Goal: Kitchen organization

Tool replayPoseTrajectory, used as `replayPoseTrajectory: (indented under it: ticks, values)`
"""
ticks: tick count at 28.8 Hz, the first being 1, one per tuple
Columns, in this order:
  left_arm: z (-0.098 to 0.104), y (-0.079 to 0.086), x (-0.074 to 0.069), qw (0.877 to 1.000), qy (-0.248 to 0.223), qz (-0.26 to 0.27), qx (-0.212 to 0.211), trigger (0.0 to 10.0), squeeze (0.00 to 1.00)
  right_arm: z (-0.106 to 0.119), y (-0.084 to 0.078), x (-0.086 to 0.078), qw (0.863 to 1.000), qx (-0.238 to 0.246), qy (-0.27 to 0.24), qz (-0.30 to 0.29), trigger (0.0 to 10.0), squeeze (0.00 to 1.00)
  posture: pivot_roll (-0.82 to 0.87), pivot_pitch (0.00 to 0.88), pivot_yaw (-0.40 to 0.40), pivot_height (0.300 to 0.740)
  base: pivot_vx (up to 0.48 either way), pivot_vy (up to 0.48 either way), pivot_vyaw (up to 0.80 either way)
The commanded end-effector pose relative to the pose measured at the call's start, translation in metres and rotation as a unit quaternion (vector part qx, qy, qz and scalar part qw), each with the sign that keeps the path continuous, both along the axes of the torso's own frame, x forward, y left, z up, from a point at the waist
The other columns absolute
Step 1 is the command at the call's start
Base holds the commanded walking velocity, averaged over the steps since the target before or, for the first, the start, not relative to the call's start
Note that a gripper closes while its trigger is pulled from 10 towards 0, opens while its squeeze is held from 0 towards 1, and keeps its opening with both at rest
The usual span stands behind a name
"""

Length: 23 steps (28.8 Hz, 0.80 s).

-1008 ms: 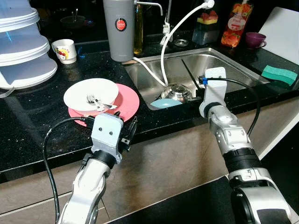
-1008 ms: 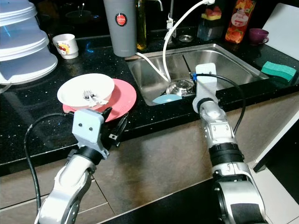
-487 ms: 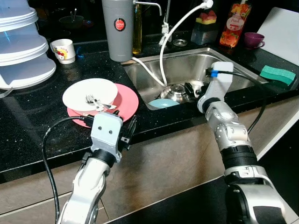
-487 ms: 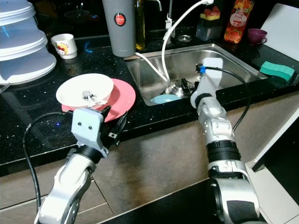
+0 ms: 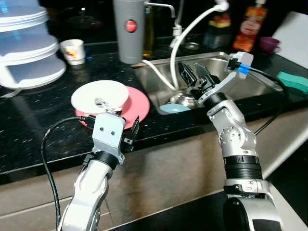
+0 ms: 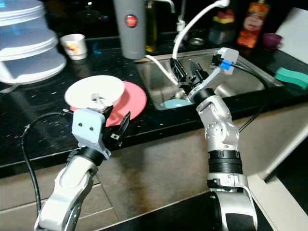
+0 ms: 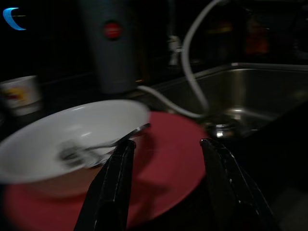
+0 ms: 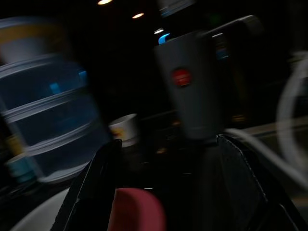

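Left wrist view: the left end effector (image 7: pixel 166 185) has its two long black fingers spread apart with nothing between them, poised at the near edge of a flat, round pink plate (image 7: pixel 178 159). A shallow white bowl (image 7: pixel 72 139) sits on that plate, glossy and smooth, with a thin metal fork (image 7: pixel 103 147) lying inside it, its handle over the rim toward the fingers. The head views show this stack on the black speckled table (image 5: pixel 33 125), left of the sink.

The right end effector (image 5: pixel 192 77) is raised above the stainless steel sink (image 5: pixel 260 86), fingers apart and empty, pointing left across the basin. Below it lie a shiny metal bowl (image 5: pixel 180 98) and a pale blue dish (image 5: pixel 174 108), the latter hidden in the wrist views. A white hose (image 5: pixel 185 36) arcs down into the basin.

The blurred right wrist view looks past its fingers at a tall grey cylindrical jug (image 8: pixel 190 91), a small white cup (image 8: pixel 126 127) and stacked translucent plastic tubs (image 8: pixel 53 115). A green sponge (image 5: pixel 294 82) rests on the far right.
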<state>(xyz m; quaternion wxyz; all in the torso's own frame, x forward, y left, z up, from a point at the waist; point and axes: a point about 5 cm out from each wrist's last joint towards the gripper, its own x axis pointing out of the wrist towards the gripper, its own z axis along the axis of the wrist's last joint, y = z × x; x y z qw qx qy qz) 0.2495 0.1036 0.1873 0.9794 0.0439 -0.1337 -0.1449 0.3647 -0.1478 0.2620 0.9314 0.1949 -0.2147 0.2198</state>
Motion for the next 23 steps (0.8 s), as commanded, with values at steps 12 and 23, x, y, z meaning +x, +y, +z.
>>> replayPoseTrajectory:
  ticks: [12, 23]
  values:
    - [-0.0051, 0.0055, -0.0003, 1.000, 0.017, -0.012, 0.007, 10.0, 0.00, 0.0062, 0.0011, -0.0009, 1.000, 0.008, -0.006, 0.010, 10.0, 0.00, 0.09, 0.000, -0.011, 0.740, 0.000, 0.000, 0.40]
    - [-0.0121, 0.0012, -0.0026, 0.997, 0.039, -0.060, 0.028, 10.0, 0.00, 0.0025, 0.0046, -0.0081, 1.000, 0.016, -0.009, 0.018, 10.0, 0.00, 0.06, 0.000, 0.026, 0.740, 0.000, 0.000, 0.00]
